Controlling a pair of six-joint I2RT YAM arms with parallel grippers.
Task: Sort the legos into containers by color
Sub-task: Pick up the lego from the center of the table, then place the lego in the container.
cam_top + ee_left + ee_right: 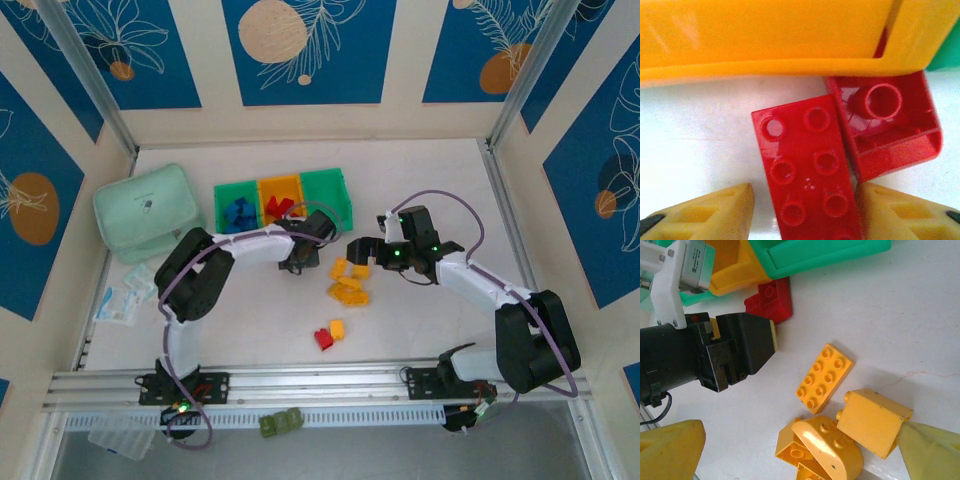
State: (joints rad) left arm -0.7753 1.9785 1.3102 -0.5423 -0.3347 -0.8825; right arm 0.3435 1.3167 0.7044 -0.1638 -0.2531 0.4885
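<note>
Left claw [802, 202], jaws parted astride a flat red brick [805, 165] on the tabletop [690, 140], just beside the orange bin [765, 40]; right claw [805, 445], jaws wide apart over clustered yellow bricks [825, 377].

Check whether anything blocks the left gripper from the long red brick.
Nothing visible: the long red brick lies between the fingers of the left gripper. An upturned red brick crowds one side, and the orange bin wall lies just beyond.
</note>
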